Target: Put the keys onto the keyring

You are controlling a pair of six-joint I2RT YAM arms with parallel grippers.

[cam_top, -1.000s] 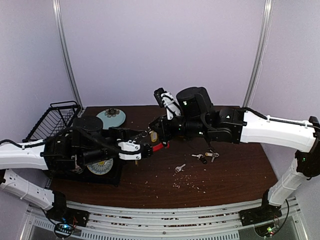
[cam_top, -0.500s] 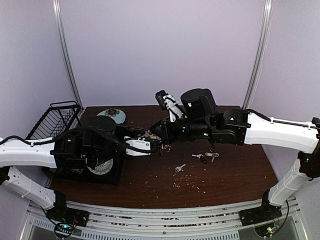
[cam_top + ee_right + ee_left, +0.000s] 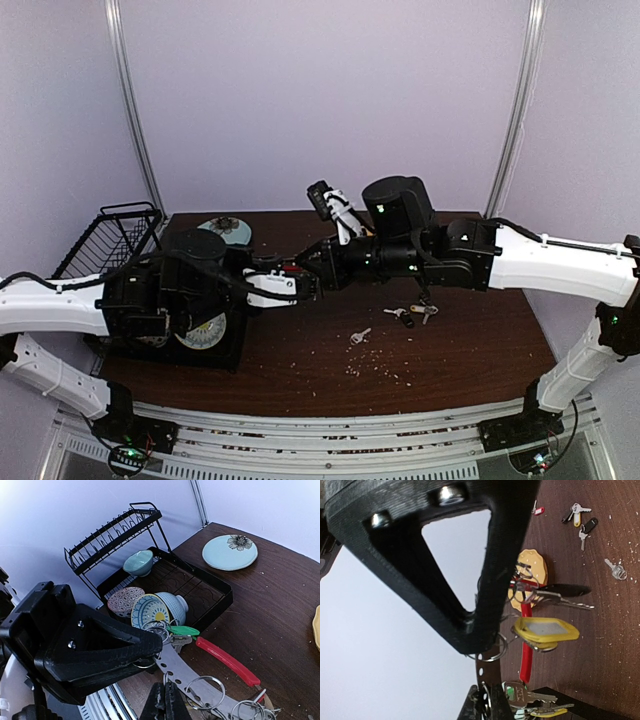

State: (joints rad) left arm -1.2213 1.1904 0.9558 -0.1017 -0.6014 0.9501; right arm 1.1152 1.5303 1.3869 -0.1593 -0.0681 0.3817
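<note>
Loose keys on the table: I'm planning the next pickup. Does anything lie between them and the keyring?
Something visible does. In the left wrist view, a red-handled tool and a tan scalloped disc lie between the loose keys and the keyring.

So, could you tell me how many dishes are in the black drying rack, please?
4: a teal bowl at the back of the rack; in front, a red-patterned plate, a blue-and-yellow plate and a blue patterned bowl. Others may be hidden.

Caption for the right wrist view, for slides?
Left gripper pinches a split ring on the keyring, dish rack behind.
</note>
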